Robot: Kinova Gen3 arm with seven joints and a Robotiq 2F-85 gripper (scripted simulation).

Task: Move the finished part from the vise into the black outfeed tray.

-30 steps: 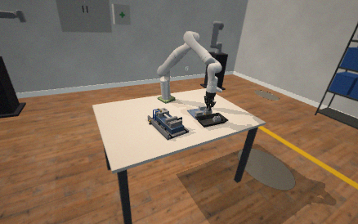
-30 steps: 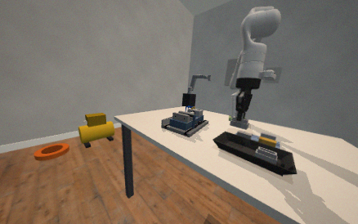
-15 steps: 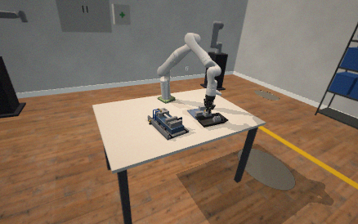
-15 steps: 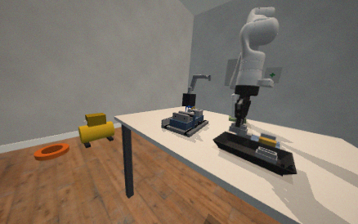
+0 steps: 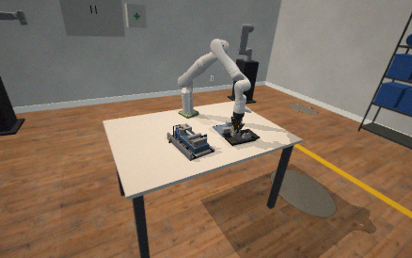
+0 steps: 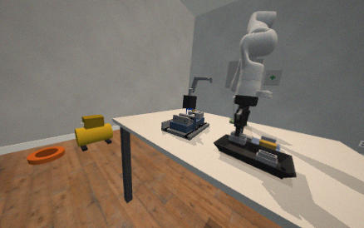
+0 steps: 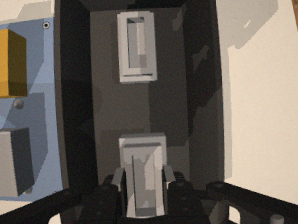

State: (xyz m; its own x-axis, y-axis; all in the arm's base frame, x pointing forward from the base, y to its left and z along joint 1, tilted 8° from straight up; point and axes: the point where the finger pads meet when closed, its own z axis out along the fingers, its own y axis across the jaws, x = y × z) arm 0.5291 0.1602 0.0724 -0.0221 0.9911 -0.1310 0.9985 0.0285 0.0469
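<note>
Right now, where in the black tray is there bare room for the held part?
Bare floor lies between the grey pocketed block already in the black outfeed tray at its far end and the grey pocketed block held by the end effector. The strip beside the left wall looks narrow.

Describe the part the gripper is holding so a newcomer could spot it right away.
On the white table, find the black outfeed tray beside the blue vise. Two grey pocketed blocks sit over it; the held part is the one clamped in the gripper, the other block lies free.
</note>
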